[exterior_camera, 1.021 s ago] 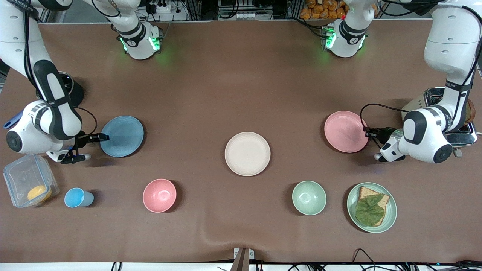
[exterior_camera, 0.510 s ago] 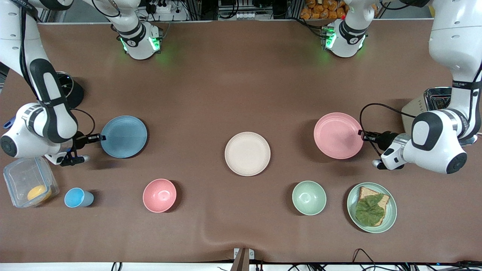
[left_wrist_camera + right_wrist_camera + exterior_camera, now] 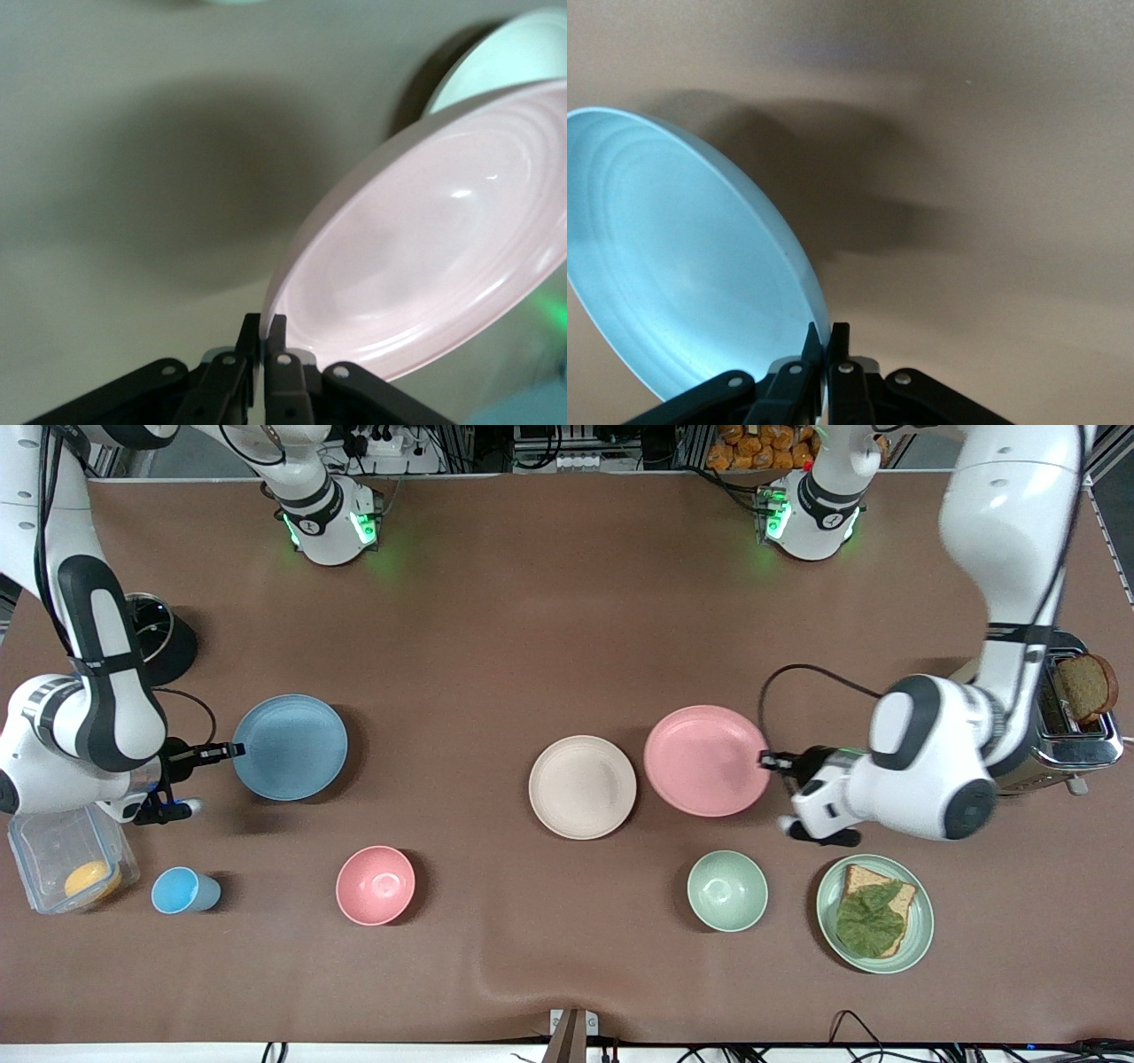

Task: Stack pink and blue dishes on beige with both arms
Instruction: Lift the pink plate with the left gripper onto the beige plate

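The beige plate (image 3: 582, 786) lies flat at the table's middle. My left gripper (image 3: 767, 761) is shut on the rim of the pink plate (image 3: 706, 760), which hangs in the air beside the beige plate, toward the left arm's end. In the left wrist view the pink plate (image 3: 434, 239) rises from the pinching left gripper (image 3: 264, 328). My right gripper (image 3: 232, 750) is shut on the rim of the blue plate (image 3: 291, 746), held just above the cloth toward the right arm's end. In the right wrist view the right gripper (image 3: 827, 336) clamps the blue plate (image 3: 682, 257).
Near the front camera stand a pink bowl (image 3: 376, 885), a green bowl (image 3: 727, 890), a blue cup (image 3: 183, 890), a clear box (image 3: 66, 858), and a green plate with bread and leaf (image 3: 875, 913). A toaster (image 3: 1067, 717) sits at the left arm's end.
The left arm has carried the pink plate off the table toward the beige plate. The right arm has lifted the blue plate slightly and hardly shifted.
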`<state>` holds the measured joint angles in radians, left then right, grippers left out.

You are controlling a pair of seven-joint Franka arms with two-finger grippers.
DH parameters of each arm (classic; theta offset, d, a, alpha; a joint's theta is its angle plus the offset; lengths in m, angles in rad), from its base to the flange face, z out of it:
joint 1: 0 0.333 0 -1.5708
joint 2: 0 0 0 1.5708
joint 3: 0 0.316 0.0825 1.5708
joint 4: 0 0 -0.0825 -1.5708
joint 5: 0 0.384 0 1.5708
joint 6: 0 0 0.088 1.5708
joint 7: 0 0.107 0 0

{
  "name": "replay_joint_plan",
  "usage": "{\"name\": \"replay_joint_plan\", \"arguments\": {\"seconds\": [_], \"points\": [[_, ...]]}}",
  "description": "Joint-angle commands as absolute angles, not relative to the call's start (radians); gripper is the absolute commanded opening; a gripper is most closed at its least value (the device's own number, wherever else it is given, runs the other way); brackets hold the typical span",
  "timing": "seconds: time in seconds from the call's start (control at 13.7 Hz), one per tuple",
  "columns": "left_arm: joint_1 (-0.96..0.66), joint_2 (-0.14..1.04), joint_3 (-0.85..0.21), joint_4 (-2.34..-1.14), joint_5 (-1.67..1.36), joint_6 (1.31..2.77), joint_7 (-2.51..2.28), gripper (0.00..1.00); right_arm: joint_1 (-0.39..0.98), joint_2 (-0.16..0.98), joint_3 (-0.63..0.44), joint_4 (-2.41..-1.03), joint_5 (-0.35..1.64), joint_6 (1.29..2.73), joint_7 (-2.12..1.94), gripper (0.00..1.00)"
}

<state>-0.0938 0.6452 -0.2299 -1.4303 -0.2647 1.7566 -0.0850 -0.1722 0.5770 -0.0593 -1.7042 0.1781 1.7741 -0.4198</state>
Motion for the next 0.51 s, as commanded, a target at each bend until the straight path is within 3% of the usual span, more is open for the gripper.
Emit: {"name": "replay_joint_plan", "arguments": {"seconds": [0.0, 0.15, 0.44], "points": [[-0.168, 0.724, -0.222, -1.373, -0.284, 1.904, -0.156, 0.00, -0.170, 0.577, -0.063, -1.692, 0.192, 1.755, -0.407, 0.00], [-0.193, 0.768, -0.225, -1.374, -0.369, 2.021, -0.161, 0.00, -0.170, 0.578, -0.063, -1.689, 0.190, 1.755, -0.408, 0.00], [-0.249, 0.798, -0.219, -1.378, -0.431, 2.074, -0.224, 0.00, -0.169, 0.578, -0.063, -1.689, 0.190, 1.756, -0.408, 0.00]]}}
